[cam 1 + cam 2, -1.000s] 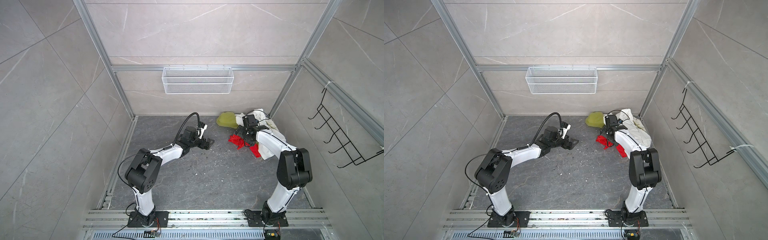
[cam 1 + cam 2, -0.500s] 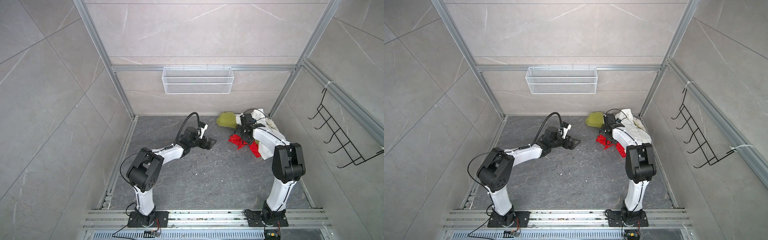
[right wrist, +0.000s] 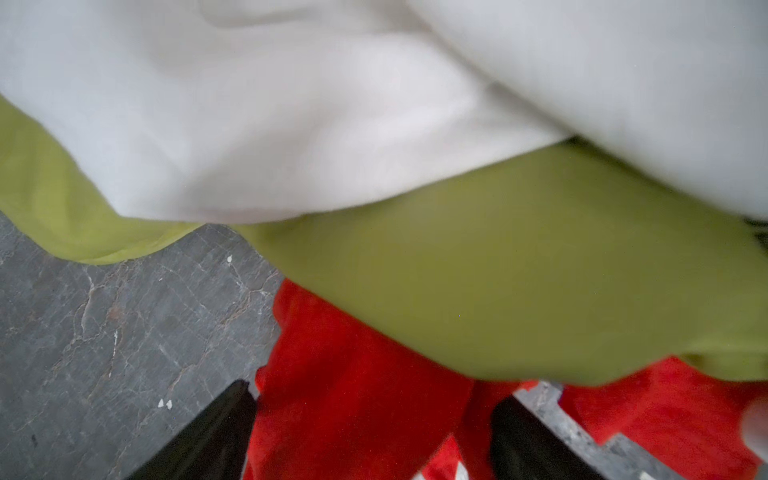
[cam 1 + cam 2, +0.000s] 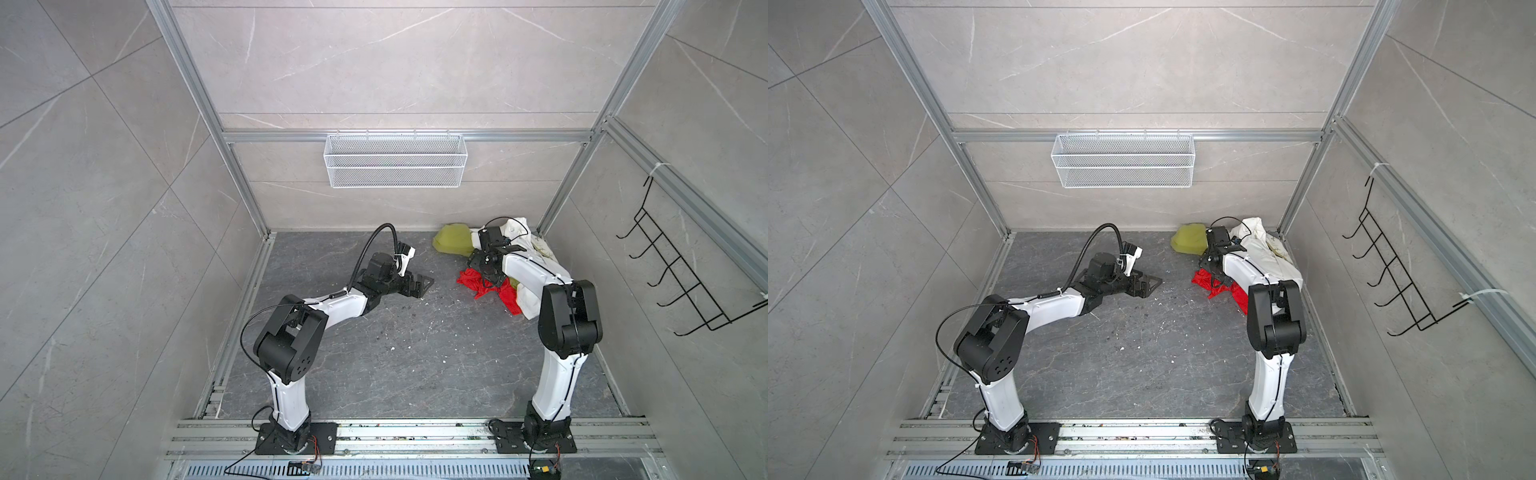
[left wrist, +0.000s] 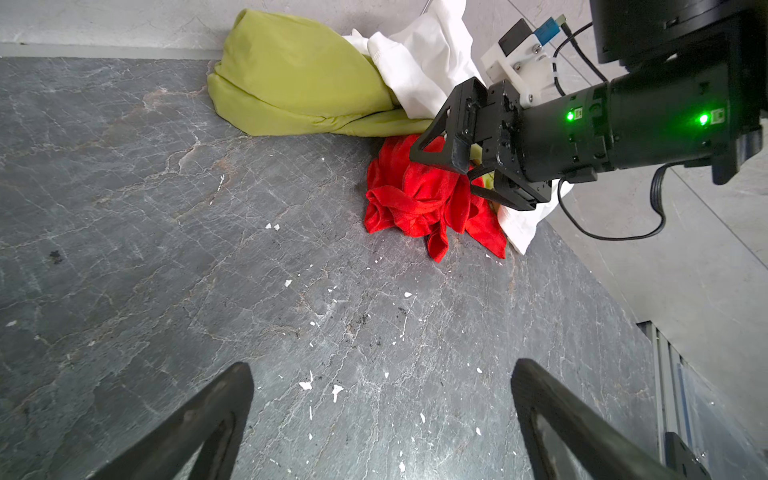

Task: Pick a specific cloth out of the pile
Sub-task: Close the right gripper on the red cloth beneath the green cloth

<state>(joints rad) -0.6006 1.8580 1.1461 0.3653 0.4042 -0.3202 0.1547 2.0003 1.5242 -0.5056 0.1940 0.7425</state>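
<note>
The cloth (image 5: 415, 199) you are after lies crumpled on the dark stone surface (image 5: 166, 249), at the near edge of the pile (image 4: 528, 253) in the back right corner. Its far side is tucked under the olive-green cloth (image 5: 291, 83), which in turn lies under the white garment (image 5: 419, 54). The rest of the red spills out toward the middle of the surface, free of the other fabrics.

Your right gripper (image 5: 449, 174) is down on the cloth from above. In the right wrist view its jaws stand apart, one on each side of a red fold (image 3: 353, 395), with the green edge just past the tips. They straddle the fabric and are not pinched on it. The tips do not touch the surface underneath.

Your left gripper (image 5: 382, 415) hangs low over bare surface, well apart from the cloth and pointing toward it. Its jaws are spread wide with nothing between them, as both top views show (image 4: 419, 286) (image 4: 1148, 284).
</note>
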